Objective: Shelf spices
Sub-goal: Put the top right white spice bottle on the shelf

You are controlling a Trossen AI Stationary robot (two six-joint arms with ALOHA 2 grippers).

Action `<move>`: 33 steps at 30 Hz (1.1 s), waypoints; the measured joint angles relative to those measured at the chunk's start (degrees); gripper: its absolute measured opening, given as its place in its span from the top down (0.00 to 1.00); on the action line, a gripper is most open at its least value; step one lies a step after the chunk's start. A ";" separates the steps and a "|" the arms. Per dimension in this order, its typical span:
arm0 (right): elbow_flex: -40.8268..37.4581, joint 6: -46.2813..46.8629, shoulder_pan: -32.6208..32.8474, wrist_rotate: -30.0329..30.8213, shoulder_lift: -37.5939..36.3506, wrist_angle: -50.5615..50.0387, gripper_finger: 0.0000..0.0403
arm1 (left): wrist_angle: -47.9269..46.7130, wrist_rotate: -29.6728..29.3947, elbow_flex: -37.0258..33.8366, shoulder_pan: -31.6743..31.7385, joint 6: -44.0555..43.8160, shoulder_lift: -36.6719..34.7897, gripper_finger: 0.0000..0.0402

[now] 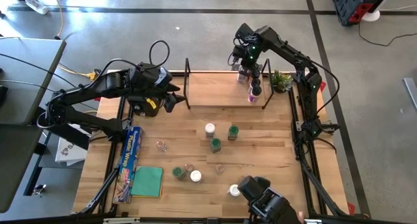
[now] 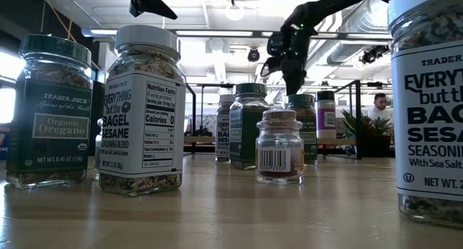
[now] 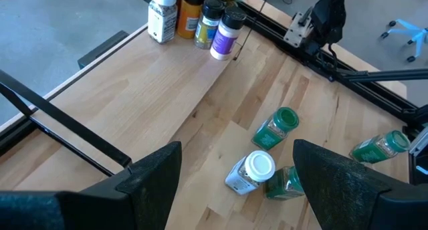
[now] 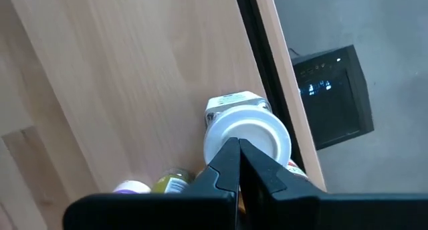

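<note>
The shelf [image 1: 218, 88], a light wooden board with thin black end frames, stands at the table's far side. Several spice jars [image 1: 251, 86] stand together on its right end, also seen in the left wrist view [image 3: 200, 17]. More jars [image 1: 215, 144] with green, white or clear tops stand scattered on the table in front [image 2: 142, 111]. My right gripper [image 1: 245, 62] is shut and points down over a white-lidded jar [image 4: 249, 138] on the shelf. My left gripper [image 1: 171, 96] hangs open by the shelf's left end frame, above the table [image 3: 235, 150]. My right gripper's shut fingertips [image 4: 231, 153] stand straight above the white lid [image 4: 267, 133] of an upright jar on the shelf's right end. I cannot tell whether they touch the lid.
A small potted plant [image 1: 281, 81] stands right of the shelf. A box of plastic wrap [image 1: 132, 155] and a green cloth [image 1: 148, 182] lie at the table's left near side. A dark camera mount [image 1: 266, 199] sits at the near edge. The shelf's left and middle board is bare.
</note>
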 joint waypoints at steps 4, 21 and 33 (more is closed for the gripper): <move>0.07 -1.80 0.00 0.00 0.07 0.27 1.00 | -0.02 0.00 0.00 0.00 0.01 0.00 0.30; 0.04 -8.76 0.00 0.04 0.21 0.49 1.00 | -0.01 -0.03 0.01 0.00 0.00 0.00 0.30; 4.42 -9.45 0.00 0.27 0.57 0.84 1.00 | 0.00 -0.09 0.00 0.02 -0.01 0.00 0.30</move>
